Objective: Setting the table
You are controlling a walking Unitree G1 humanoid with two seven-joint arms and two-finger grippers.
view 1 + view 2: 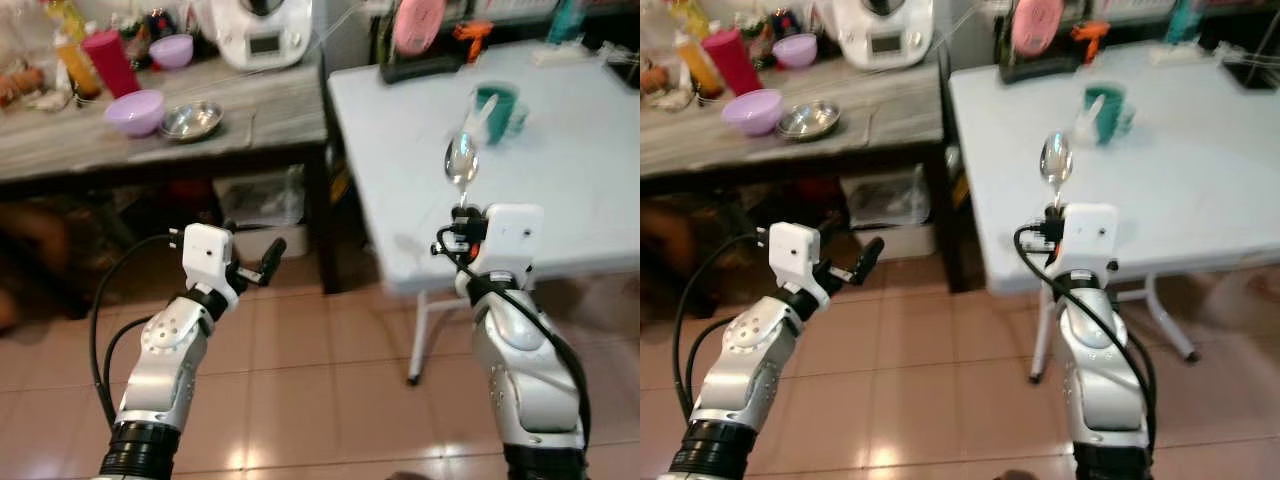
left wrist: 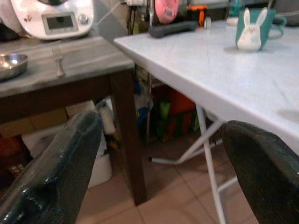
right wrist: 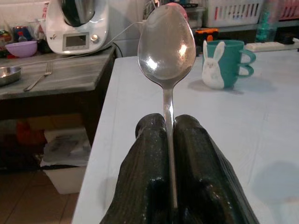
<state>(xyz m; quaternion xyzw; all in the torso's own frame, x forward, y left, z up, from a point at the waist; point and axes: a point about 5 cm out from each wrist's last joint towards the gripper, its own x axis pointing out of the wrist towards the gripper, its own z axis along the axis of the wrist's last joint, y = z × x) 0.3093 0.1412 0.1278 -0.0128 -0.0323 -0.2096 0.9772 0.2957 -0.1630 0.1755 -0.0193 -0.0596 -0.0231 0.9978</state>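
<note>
A metal spoon [image 3: 166, 51] stands bowl-up in my right gripper [image 3: 169, 128], which is shut on its handle at the near edge of the white table [image 1: 560, 180]. The spoon [image 1: 461, 160] also rises above that wrist in the left eye view. A teal mug with a white rabbit [image 1: 493, 110] sits further back on the table. My left gripper [image 1: 270, 262] is open and empty, held over the tiled floor in front of the wooden counter [image 1: 150, 140]. A fork [image 2: 58, 59] and a steel bowl [image 1: 191, 121] lie on that counter.
On the counter stand a lilac bowl [image 1: 135, 112], a red cup [image 1: 110, 62], a smaller purple bowl [image 1: 172, 50] and a white kitchen machine [image 1: 262, 30]. A pink item [image 1: 418, 22] sits at the table's far edge. A white bin [image 1: 258, 205] is under the counter.
</note>
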